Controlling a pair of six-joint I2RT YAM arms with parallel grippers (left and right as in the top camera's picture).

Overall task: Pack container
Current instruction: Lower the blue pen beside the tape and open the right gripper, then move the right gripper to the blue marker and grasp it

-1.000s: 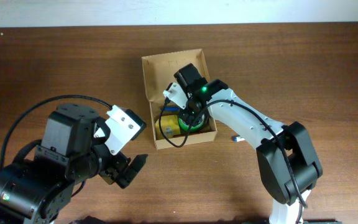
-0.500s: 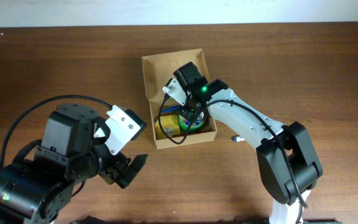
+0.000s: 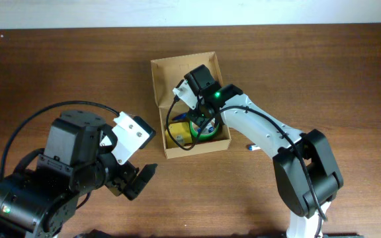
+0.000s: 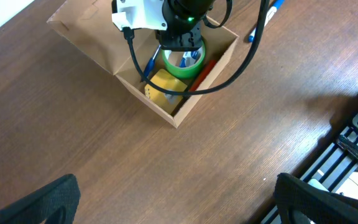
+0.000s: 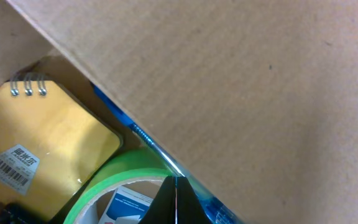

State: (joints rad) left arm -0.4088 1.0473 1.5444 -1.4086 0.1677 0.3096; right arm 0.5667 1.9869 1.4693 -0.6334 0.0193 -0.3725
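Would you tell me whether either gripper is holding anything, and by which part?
Nothing is visibly held. The left gripper is open and empty; the right gripper looks shut with nothing in its jaws, the blue pen lying just beneath them.

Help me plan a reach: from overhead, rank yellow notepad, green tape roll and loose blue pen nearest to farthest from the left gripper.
1. yellow notepad, left side of the box.
2. green tape roll, right of it.
3. loose blue pen, on the table past the box.

Robotics lab: bare wooden table [image 3: 349, 79], cabled robot arm [image 3: 263, 129].
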